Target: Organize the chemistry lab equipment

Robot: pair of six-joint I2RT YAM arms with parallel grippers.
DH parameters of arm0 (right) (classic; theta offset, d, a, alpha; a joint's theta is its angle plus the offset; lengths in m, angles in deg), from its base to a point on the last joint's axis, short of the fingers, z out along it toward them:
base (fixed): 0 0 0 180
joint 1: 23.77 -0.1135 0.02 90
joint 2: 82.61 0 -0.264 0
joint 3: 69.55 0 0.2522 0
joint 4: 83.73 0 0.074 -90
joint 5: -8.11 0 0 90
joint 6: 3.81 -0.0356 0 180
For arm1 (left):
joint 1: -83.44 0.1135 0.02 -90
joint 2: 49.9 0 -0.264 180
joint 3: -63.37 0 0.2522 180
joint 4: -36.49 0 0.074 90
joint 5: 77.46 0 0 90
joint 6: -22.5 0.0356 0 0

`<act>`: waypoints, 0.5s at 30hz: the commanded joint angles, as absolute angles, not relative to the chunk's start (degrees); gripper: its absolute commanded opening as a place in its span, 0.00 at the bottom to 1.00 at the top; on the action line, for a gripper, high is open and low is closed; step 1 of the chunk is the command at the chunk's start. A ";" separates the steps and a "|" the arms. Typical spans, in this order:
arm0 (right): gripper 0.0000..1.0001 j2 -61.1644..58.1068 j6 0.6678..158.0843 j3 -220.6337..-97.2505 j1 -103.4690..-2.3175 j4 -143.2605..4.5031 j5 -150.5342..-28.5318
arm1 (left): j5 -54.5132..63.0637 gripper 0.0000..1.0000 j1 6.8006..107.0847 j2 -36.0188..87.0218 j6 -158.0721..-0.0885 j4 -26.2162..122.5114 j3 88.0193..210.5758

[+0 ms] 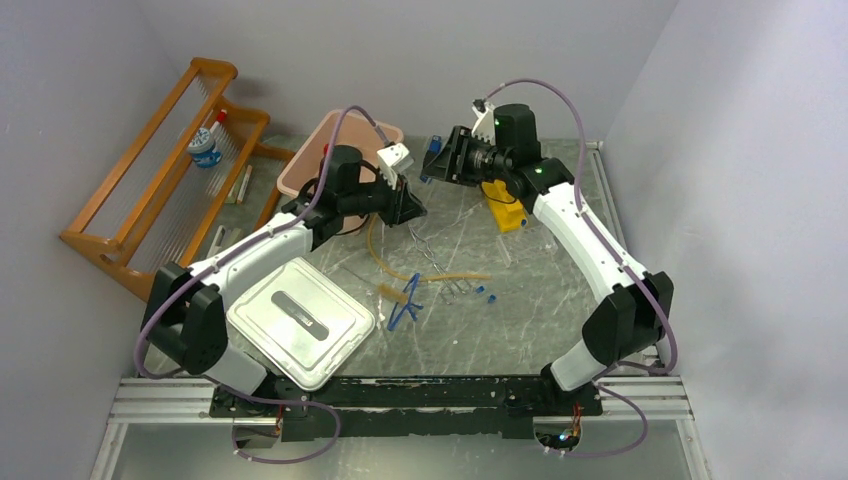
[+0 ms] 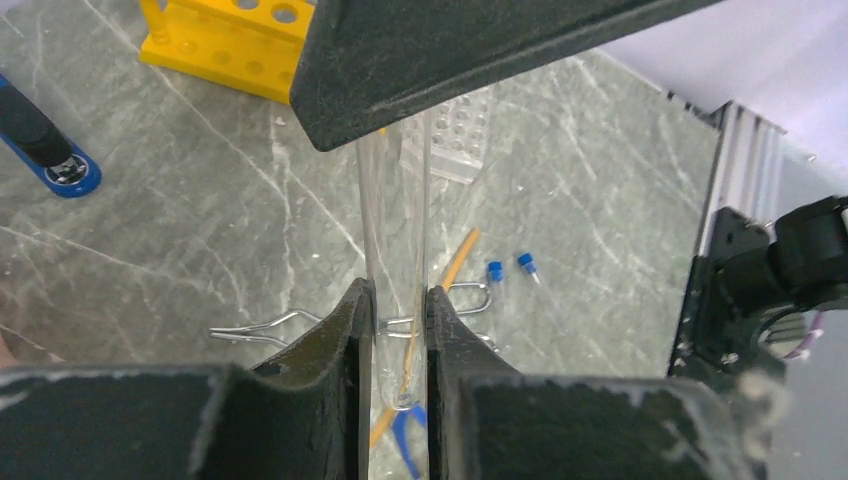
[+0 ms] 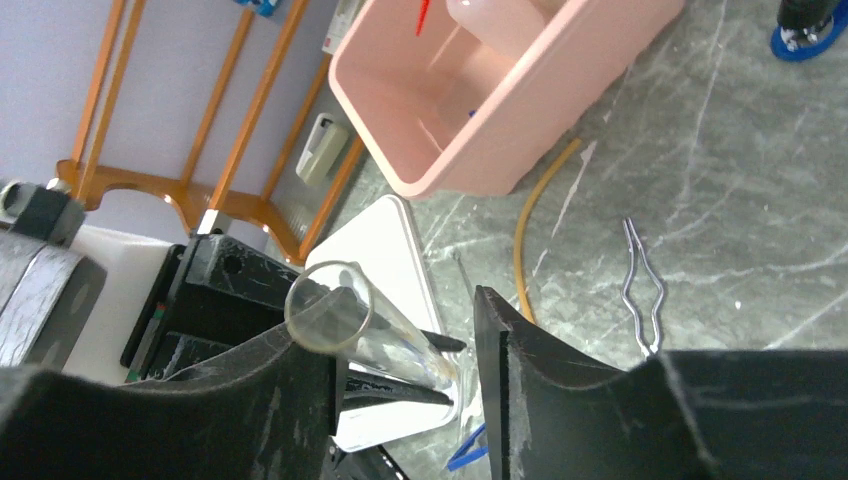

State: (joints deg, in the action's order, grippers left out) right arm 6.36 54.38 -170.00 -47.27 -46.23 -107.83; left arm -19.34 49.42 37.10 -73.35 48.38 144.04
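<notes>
My left gripper point(image 2: 395, 295) is shut on a clear open-mouthed tube point(image 2: 395, 220) and holds it above the table; in the top view the gripper point(image 1: 408, 205) is near the table's middle. My right gripper point(image 3: 405, 330) is open, its jaws on either side of the tube's mouth point(image 3: 335, 315), which lies against its left finger. In the top view the right gripper point(image 1: 440, 160) faces the left one. On the table lie a tan hose point(image 1: 400, 265), blue tongs point(image 1: 405, 310), thin metal tools point(image 1: 440, 265) and two blue-capped tubes point(image 1: 485, 293). The red-tipped squeeze bottle point(image 3: 490, 20) lies in the pink tub.
The pink tub point(image 1: 330, 150) stands at the back, its grey-white lid point(image 1: 300, 320) at the front left. A wooden rack point(image 1: 160, 170) on the left carries a small jar point(image 1: 205, 150). A yellow holed rack point(image 1: 505, 212) sits under the right arm. A blue-and-black item point(image 2: 50, 160) lies behind.
</notes>
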 commanded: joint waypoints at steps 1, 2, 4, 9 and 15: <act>0.45 7.64 55.83 -172.90 -46.35 -40.62 -108.17 | -20.18 0.05 49.00 39.13 -63.55 52.72 146.94; 0.42 7.90 55.89 -173.22 -46.17 -40.54 -108.38 | -19.79 0.05 49.01 39.47 -63.05 53.16 147.28; 0.35 8.67 56.12 -174.19 -45.85 -40.47 -109.08 | -18.77 0.05 48.99 40.09 -61.98 54.25 148.07; 0.21 10.29 56.32 -176.12 -45.59 -40.61 -111.29 | -16.72 0.05 48.99 41.30 -61.16 56.43 150.04; 0.13 10.06 57.24 -177.16 -44.41 -41.44 -108.40 | -13.13 0.44 49.07 43.59 -65.43 57.26 153.71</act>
